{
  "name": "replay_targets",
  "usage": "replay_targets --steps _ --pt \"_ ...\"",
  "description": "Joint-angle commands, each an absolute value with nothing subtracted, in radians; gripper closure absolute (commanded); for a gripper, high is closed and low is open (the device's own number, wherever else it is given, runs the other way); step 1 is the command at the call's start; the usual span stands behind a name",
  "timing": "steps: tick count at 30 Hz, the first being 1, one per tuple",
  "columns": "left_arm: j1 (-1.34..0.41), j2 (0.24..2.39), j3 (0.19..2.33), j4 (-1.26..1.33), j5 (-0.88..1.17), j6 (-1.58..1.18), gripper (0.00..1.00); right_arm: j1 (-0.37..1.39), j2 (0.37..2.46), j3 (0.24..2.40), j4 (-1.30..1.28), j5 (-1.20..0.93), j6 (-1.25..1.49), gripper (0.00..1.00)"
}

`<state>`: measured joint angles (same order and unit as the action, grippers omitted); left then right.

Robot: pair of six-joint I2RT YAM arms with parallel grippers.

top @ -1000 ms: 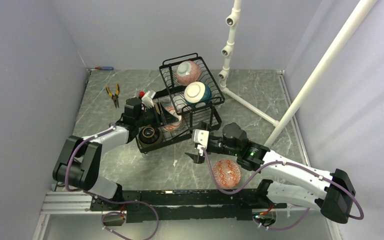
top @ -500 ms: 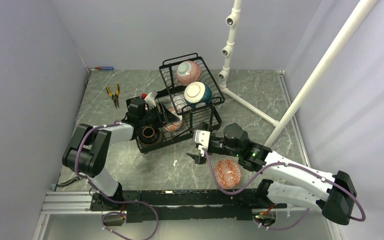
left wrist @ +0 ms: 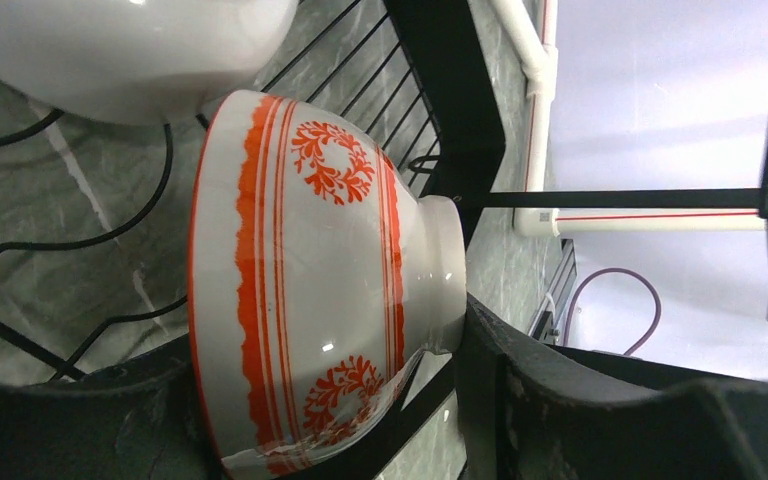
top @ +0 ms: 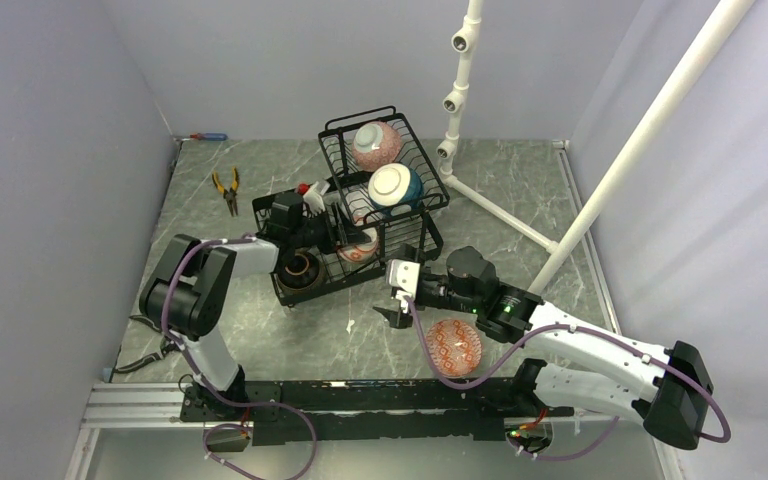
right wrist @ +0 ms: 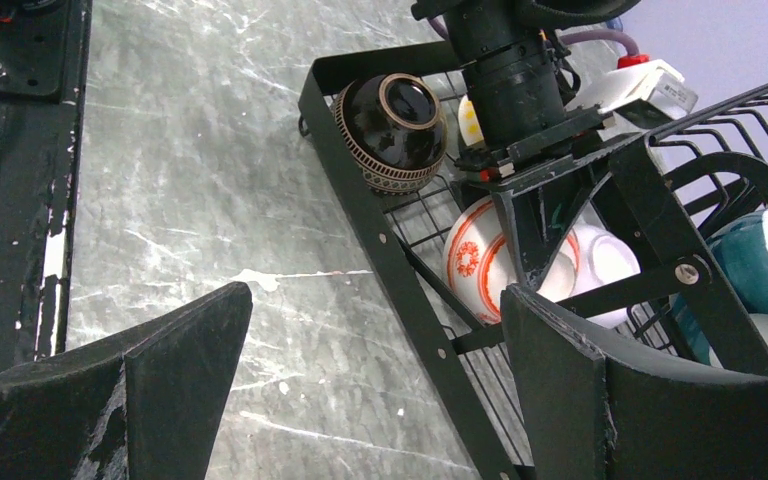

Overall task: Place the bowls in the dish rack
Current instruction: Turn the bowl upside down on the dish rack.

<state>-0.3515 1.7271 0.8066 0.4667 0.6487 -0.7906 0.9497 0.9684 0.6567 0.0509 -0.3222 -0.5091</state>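
Left wrist view: left gripper [left wrist: 330, 410] pinches the orange-banded bowl [left wrist: 300, 270], on edge, inside the dish rack [left wrist: 440, 70] base. Placement step, apparently; next, part the jaws and withdraw without tipping it. Right gripper [right wrist: 375, 310], spread wide, hovers near the red-patterned bowl [top: 453, 345] on the bench [top: 280, 345].

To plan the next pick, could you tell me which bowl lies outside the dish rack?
The red-patterned bowl resting on the table, near the arms' bases; every other bowl visible sits inside the dish rack.
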Motion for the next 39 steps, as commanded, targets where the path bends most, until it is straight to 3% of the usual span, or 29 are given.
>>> replay_targets --steps 1,5,8,12,13,14,15,31,39 --pt "-0.355 1.735 0.837 0.516 0.683 -0.788 0.94 0.951 0.965 0.695 0.049 -0.319 -0.517 0.0" --pt "-0.354 1.715 0.842 0.422 0.642 -0.76 0.8 0.953 0.957 0.694 0.048 -0.311 -0.519 0.0" --pt "-0.356 1.693 0.841 0.375 0.628 -0.74 0.55 0.951 0.958 0.693 0.048 -0.314 -0.52 0.0" --pt "-0.359 1.647 0.827 0.353 0.601 -0.718 0.39 0.951 0.969 0.699 0.048 -0.323 -0.519 0.0" --pt "-0.361 1.636 0.825 0.34 0.59 -0.703 0.31 0.952 0.971 0.702 0.048 -0.324 -0.518 0.0" --pt "-0.363 1.625 0.827 0.323 0.576 -0.688 0.09 0.952 0.972 0.701 0.048 -0.325 -0.518 0.0" --pt "-0.365 1.616 0.834 0.299 0.565 -0.671 0.05 0.951 0.973 0.7 0.051 -0.325 -0.517 0.0" --pt "-0.382 1.447 0.867 0.004 0.318 -0.494 0.05 0.952 0.968 0.696 0.048 -0.319 -0.514 0.0" --pt "-0.39 1.437 0.875 0.05 0.493 -0.346 0.05 0.951 0.978 0.7 0.052 -0.327 -0.511 0.0"
